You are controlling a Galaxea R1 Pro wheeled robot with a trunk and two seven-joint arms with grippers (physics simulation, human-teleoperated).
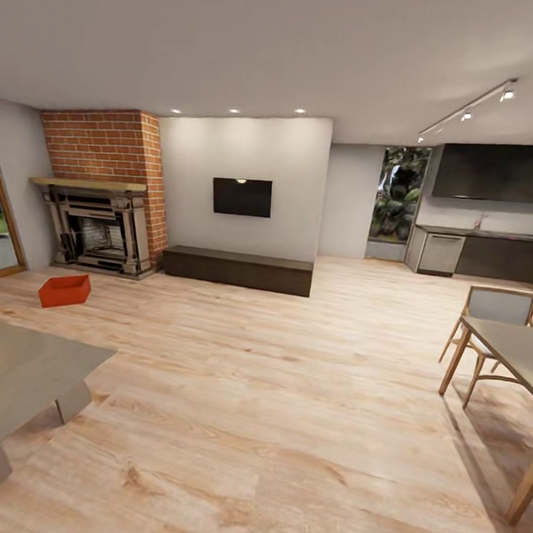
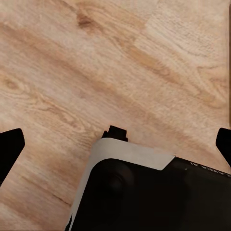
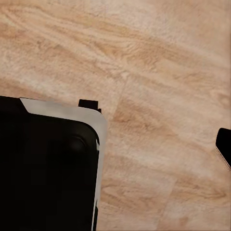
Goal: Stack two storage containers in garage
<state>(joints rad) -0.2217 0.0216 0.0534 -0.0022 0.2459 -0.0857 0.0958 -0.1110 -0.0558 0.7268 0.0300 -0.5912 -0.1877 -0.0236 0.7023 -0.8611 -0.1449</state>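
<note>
Storage containers first: I can find just one of them, an orange-red storage container (image 1: 64,290) on the wood plank floor (image 1: 274,393) at far left, near the red brick fireplace (image 1: 105,193). Its open top faces up, but from here I cannot see whether anything lies inside.

Starting at my fingers: in the left wrist view two dark finger tips (image 2: 10,149) sit cut off at opposite edges of the picture, well apart, with only bare planks between them, so I read the left gripper (image 2: 115,147) as spread wide and holding nothing. In the right wrist view one dark tip (image 3: 224,147) shows at the edge; the other is hidden, so I cannot tell how far that pair is parted. A black, white-edged part of the robot body (image 2: 144,192) blocks much of both wrist views.

Farther out, a black TV (image 1: 241,196) hangs above a long dark low cabinet (image 1: 239,269). A grey surface (image 1: 15,377) is cut off at near left, a wooden table (image 1: 514,353) and chair (image 1: 492,312) at right.
</note>
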